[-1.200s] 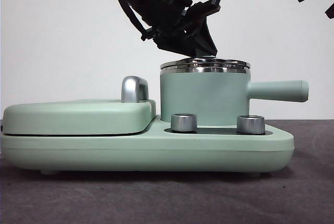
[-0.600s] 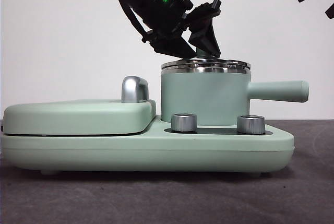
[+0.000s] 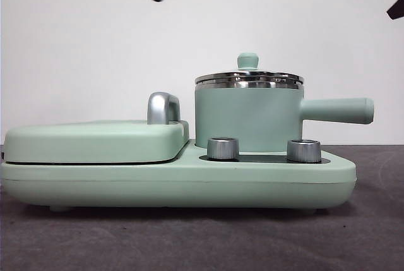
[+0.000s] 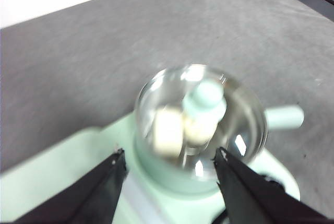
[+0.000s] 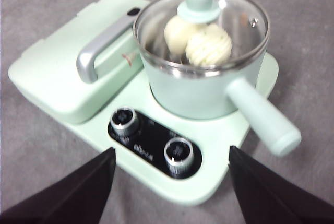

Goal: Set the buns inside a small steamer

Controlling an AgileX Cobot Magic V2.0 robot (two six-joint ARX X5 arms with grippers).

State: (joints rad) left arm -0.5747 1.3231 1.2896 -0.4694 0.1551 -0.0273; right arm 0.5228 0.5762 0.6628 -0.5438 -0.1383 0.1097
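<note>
Two buns (image 5: 199,42) below left pincer (image 4: 169,161)

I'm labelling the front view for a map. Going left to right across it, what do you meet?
Flat griddle lid → steel griddle handle → left dial → steamer lid knob → right dial → steamer's side handle.
</note>
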